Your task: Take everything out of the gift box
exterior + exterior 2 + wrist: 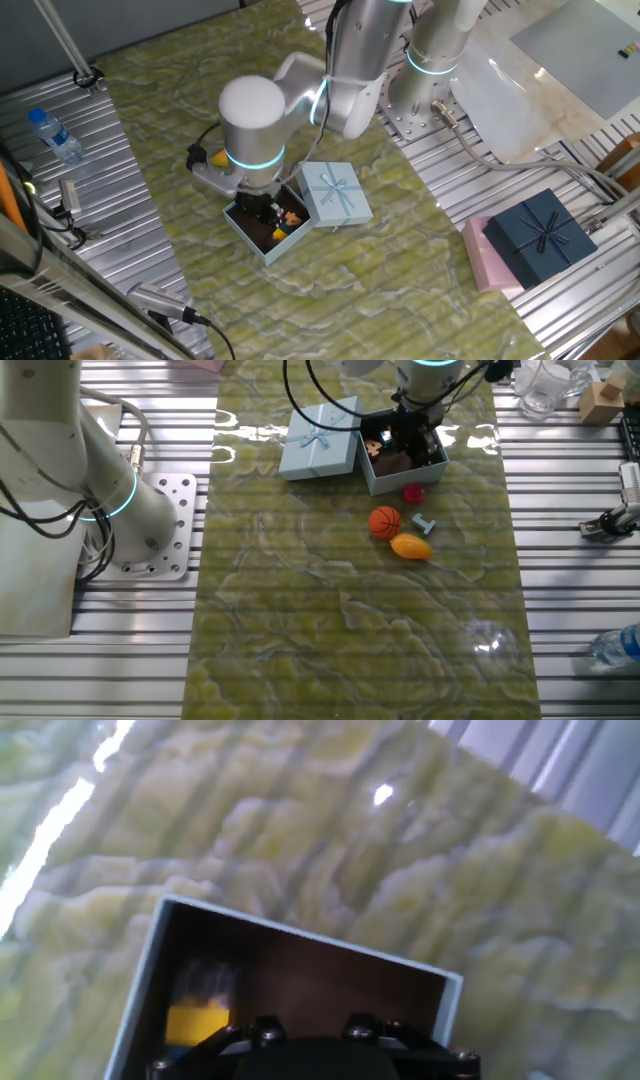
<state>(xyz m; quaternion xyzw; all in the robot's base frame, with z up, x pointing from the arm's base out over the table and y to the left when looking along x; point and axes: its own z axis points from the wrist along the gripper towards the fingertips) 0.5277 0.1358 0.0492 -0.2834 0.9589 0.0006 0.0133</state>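
Green marbled matting covers the bench (350,630), and on it sits the gift box (437,463), pale blue outside, dark brown inside, a yellow piece (197,1021) left within. Its bowed lid (318,438) leans alongside, probably parked for access. The fingers (262,211) reach into the box; I cannot tell their spread. The basketball (385,521), mango (411,546) and magenta piece (414,492) lie just outside.

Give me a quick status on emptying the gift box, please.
Gripper down inside gift box, jaw state hidden. Basketball, mango, red piece already out on the mat; small yellow bits left inside. Lid beside box, nothing blocking.
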